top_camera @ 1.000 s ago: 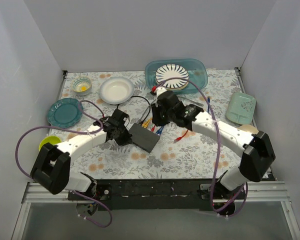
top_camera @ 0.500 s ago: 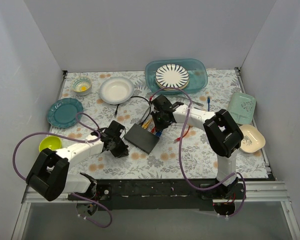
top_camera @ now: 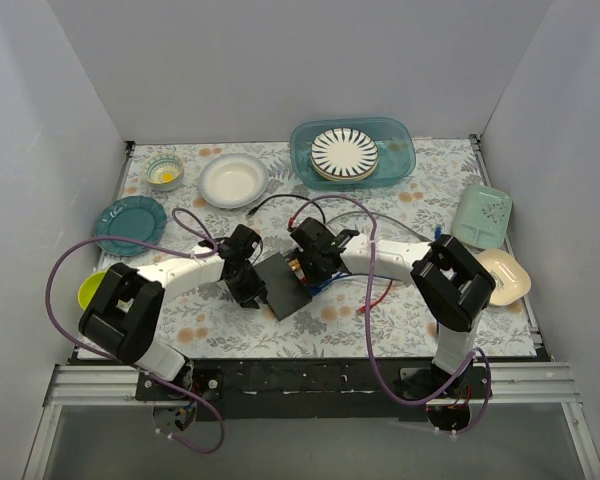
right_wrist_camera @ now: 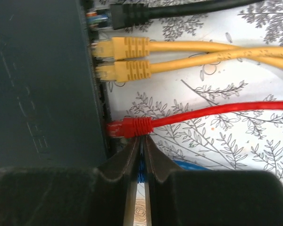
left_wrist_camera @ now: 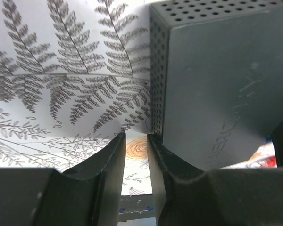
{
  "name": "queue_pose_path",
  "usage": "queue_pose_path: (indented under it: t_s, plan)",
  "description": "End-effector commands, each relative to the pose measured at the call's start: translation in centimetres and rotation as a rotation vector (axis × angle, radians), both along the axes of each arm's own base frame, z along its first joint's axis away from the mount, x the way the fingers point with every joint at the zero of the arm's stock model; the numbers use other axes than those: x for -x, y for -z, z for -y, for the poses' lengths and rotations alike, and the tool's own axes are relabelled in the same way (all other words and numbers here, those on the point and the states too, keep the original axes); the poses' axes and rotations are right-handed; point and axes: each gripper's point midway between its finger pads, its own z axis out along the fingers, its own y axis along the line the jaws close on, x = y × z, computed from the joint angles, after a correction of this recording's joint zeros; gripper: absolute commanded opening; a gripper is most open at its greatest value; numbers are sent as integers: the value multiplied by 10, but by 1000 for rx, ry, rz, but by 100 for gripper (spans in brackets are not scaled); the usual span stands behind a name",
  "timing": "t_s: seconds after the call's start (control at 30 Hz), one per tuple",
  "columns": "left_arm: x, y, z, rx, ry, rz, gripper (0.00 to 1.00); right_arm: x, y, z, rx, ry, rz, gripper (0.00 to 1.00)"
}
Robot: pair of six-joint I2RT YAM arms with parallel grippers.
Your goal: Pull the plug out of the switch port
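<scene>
The switch (top_camera: 283, 283) is a flat black box on the flowered cloth; it also shows in the left wrist view (left_wrist_camera: 217, 84) and the right wrist view (right_wrist_camera: 42, 84). Along its right edge sit a black plug (right_wrist_camera: 132, 14), two yellow plugs (right_wrist_camera: 125, 48) and a red plug (right_wrist_camera: 132, 127). My right gripper (top_camera: 311, 270) (right_wrist_camera: 141, 140) is shut above a blue plug (right_wrist_camera: 140, 175) just below the red one; whether it sits in its port is hidden. My left gripper (top_camera: 248, 290) (left_wrist_camera: 137, 141) is nearly shut with nothing between its fingers, its right finger (left_wrist_camera: 167, 160) against the switch's left corner.
A teal bin with a striped plate (top_camera: 352, 150) stands at the back. A white bowl (top_camera: 232, 180), a small bowl (top_camera: 164, 170), a teal plate (top_camera: 130, 222) and a yellow-green bowl (top_camera: 92, 288) are on the left. A green tray (top_camera: 482, 215) and cream dish (top_camera: 505, 275) are right.
My left gripper moved a little toward the front, up against the switch's left side. My right gripper came nearer along the socket edge and is closed above the blue plug. The switch turned a little.
</scene>
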Motion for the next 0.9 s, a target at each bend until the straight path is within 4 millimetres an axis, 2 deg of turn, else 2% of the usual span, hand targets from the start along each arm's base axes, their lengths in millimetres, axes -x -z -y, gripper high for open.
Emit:
queue_pose_path:
  t_s: [0.0,0.07,0.1,0.13,0.17,0.23,0.27,0.3,0.33,0.37,0.4,0.43,0.47,0.5,0.53,0.6,0.63,0.67,0.7,0.77,0.8,0.87]
  plan:
    - [-55,-9,19,31,13,155,28,82,-10,-69,-172,-176,-225,18]
    - [-71,-20,13,25,-7,187,29,75,-24,-75,-176,-177,-203,19]
    - [-74,-25,8,15,-16,189,28,64,-29,-73,-151,-161,-150,19]
    - [-78,-30,3,5,-30,197,29,59,-38,-62,-109,-138,-136,20]
    - [-90,-41,-7,-27,-64,237,28,42,-57,-62,-118,-108,-90,21]
    - [-90,-62,-20,-62,-91,278,29,17,-85,-45,-109,-47,0,23]
    - [-93,-72,-25,-76,-107,307,29,-4,-98,-36,-127,0,35,24]
    - [-89,-90,-29,-65,-119,349,29,-17,-113,-34,-154,21,66,25]
    - [-87,-97,-31,-58,-130,365,29,-28,-124,-30,-166,30,89,25]
    - [-82,-105,-32,-43,-138,383,29,-47,-128,-19,-168,71,101,25]
    - [-74,-105,-33,-29,-157,379,29,-60,-142,-23,-196,78,122,25]
    - [-69,-119,-32,15,-166,418,29,-68,-133,-21,-177,80,103,25]
    - [-61,-121,-24,51,-144,423,29,-81,-130,-17,-177,98,104,25]
    - [-50,-114,-13,112,-118,408,30,-94,-124,-21,-168,103,105,25]
    - [-42,-121,-4,166,-94,425,30,-101,-118,-18,-152,112,98,25]
    - [-23,-118,23,256,-2,416,29,-119,-105,-12,-133,135,88,23]
    - [-12,-106,27,256,11,387,27,-126,-90,-13,-114,138,56,22]
    - [3,-102,39,268,67,377,27,-136,-82,-7,-99,148,52,21]
    - [7,-102,47,287,95,386,26,-139,-65,-5,-76,153,26,21]
    - [30,-92,62,300,176,369,24,-148,-57,-4,-89,151,10,20]
    - [35,-91,70,321,203,380,24,-150,-47,-4,-86,141,-2,20]
    - [52,-79,79,318,267,358,24,-158,-39,-2,-88,149,-3,20]
